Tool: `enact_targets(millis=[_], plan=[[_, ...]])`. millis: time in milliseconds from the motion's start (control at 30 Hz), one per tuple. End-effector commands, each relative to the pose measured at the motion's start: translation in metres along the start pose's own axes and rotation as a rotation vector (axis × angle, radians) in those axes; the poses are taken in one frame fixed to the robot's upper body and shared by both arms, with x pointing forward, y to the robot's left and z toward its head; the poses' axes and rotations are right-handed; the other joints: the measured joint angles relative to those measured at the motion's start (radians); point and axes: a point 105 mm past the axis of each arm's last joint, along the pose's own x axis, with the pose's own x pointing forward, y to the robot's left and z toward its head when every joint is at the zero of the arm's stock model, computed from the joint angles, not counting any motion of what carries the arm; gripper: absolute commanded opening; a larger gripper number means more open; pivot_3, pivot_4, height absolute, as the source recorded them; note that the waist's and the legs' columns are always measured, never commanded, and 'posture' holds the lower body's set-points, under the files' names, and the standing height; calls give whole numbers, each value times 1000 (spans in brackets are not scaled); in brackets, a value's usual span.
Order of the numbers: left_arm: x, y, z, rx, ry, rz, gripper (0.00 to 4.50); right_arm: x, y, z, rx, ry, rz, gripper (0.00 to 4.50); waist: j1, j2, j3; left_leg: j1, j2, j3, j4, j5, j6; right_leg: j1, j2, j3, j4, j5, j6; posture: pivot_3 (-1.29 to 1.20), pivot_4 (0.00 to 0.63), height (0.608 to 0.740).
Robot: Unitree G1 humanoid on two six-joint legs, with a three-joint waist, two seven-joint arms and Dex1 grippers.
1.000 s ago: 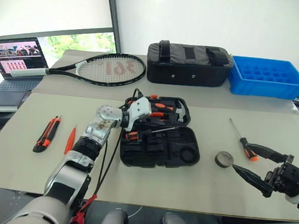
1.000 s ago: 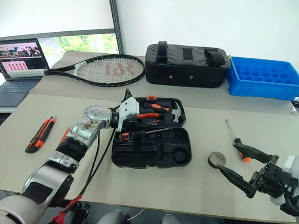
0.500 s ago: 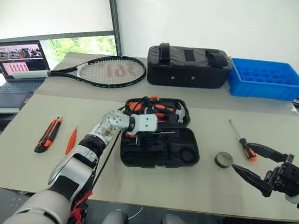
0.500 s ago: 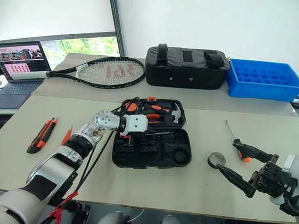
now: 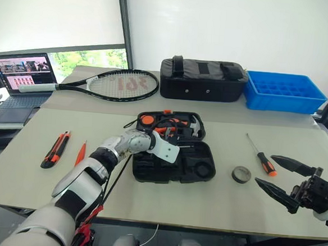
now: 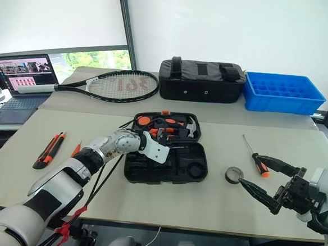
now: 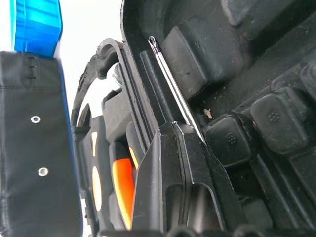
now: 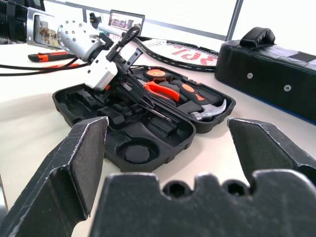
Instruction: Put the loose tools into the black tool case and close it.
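Open black tool case (image 6: 167, 157), left arm over it, tape roll (image 6: 233, 174), spread right fingers (image 6: 263, 197)

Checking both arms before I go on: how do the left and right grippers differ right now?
The left gripper is shut beside a screwdriver over the open tool case; the right gripper is open and empty. Left points down into the case; right hangs level over the table. Both have black fingers.

Bright, even daylight across the scene

Light pours from the window (image 5: 53, 14) at the back left; shadows on the desk (image 5: 215, 200) are faint. Up close, the right pincer (image 8: 168, 168) looks scuffed and worn.
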Motion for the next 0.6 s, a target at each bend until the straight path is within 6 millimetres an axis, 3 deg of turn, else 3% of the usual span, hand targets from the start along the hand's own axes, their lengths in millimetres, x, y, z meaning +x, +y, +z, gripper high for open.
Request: enact_targets(millis=[33,67,133,300,400,500,600], plan=[[-3,-35,-23,-384,48,4,51,1,-15,5,-4,33,-34,4500,-4,1,0,0,0,0,0,0,0,0,0,0,0,1,1,0,150,707],[-6,-22,-22,-506,2,72,51,0,-20,2,20,51,-53,4500,-7,1,0,-1,0,1,0,0,0,0,-1,0,0,2,3,0,150,707],[-14,-2,-18,-604,-81,157,51,0,-35,-9,67,116,-131,4500,-9,-1,1,-5,0,2,1,5,7,-3,-1,0,1,4,6,0,150,707],[-42,41,2,-837,-362,270,51,1,-67,-39,81,328,-261,4500,-15,0,2,-25,0,1,1,5,8,-20,1,0,3,5,7,0,150,707],[-67,60,14,-898,-509,282,51,2,-91,-52,126,406,-329,4500,-15,3,3,-36,0,1,1,5,8,-36,1,0,4,6,5,0,150,707],[-96,76,19,-976,-625,290,51,1,-114,-70,173,516,-405,4500,-8,6,6,-38,-1,0,1,6,8,-37,1,0,4,9,-1,0,150,707],[-122,78,27,-1052,-715,226,51,1,-130,-83,184,602,-460,4500,-5,6,6,-38,-1,0,-1,5,8,-37,1,0,2,9,-1,0,150,707]])
